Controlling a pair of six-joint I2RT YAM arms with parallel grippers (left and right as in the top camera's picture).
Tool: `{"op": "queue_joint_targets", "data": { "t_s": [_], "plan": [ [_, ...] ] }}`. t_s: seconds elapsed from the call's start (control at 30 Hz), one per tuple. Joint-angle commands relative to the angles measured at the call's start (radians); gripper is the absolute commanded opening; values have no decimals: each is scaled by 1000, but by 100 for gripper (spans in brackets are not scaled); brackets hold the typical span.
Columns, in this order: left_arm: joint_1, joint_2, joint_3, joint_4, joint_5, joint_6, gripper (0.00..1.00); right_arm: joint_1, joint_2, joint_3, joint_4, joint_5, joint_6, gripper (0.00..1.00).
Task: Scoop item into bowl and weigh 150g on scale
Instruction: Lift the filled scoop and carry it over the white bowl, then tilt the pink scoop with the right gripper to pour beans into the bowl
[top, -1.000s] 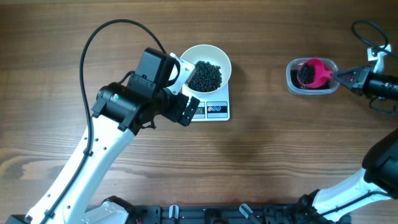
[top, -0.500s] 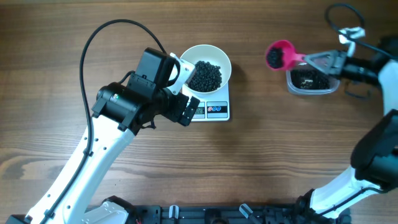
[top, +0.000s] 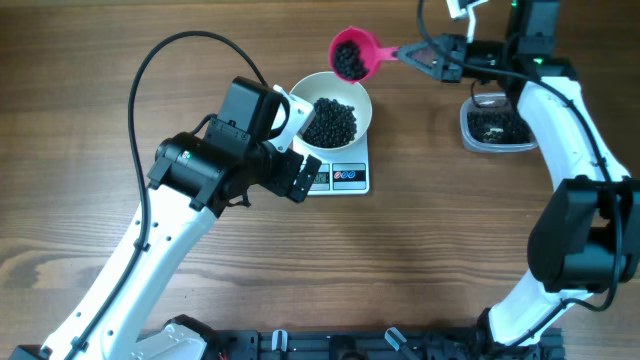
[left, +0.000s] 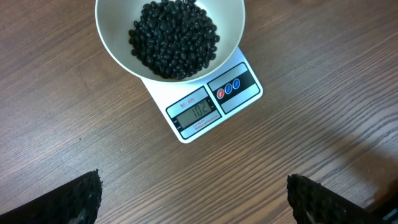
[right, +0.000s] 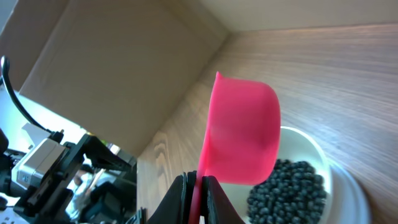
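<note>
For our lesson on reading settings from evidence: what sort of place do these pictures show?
Probably a robotics lab bench, not a kitchen: two robot arms work over a wooden table, with a scale under a bowl of beans.

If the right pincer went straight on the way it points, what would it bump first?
Probably not the white bowl of beans: the right pincer, holding the pink scoop, points almost level and would pass well above it; height is hard to judge.

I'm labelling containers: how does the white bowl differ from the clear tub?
The white bowl is round and opaque; the clear tub is rounded-rectangular and see-through. The bowl sits on the scale; the tub sits on the table. The bowl holds a heap; the tub a thinner layer. Both hold black beans.
</note>
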Motion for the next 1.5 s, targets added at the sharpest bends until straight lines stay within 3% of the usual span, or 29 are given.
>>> {"op": "queue_joint_targets", "data": {
  "t_s": [0.0, 0.4, 0.7, 1.47],
  "plan": [
    [3, -5, -3, 2, -6, -2, 100, 47, -38, 16, 2, 32, -107, 4],
    [3, -5, -3, 2, -6, -3, 100, 98, -38, 16, -18, 46, -473, 4],
    [3, -5, -3, 2, -6, -2, 100, 115, -38, 15, -135, 161, -848, 4],
    [3, -5, -3, 2, -6, -2, 100, 241, -112, 16, -161, 507, -895, 4]
  ]
}}
